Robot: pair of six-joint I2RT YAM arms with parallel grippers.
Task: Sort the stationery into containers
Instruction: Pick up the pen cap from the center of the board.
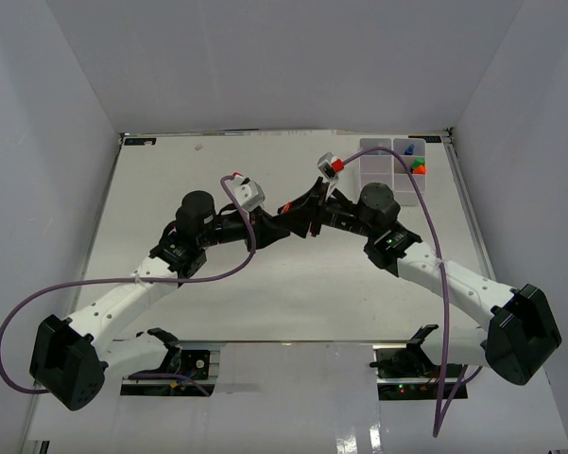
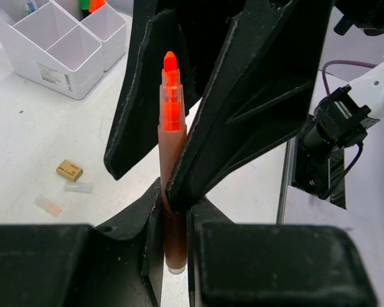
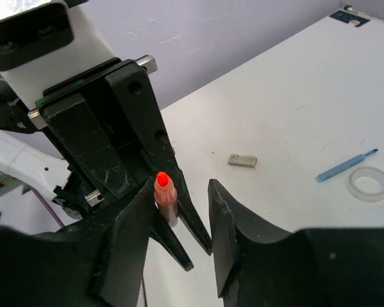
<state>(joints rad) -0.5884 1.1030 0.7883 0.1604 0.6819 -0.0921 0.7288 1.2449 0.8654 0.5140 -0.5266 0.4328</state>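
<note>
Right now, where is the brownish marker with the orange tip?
In the left wrist view the brownish orange-tipped marker is at centre, clamped low in the left hand, its upper part between the open fingers of the right hand.

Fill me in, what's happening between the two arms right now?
It looks like a handover above the middle of the table. The left jaws are shut on an orange-tipped marker; the right jaws stand parted around the same marker. A tan block, a tape ring and a blue pen lie unsorted on the table; the white organiser box already holds a few items.
</note>
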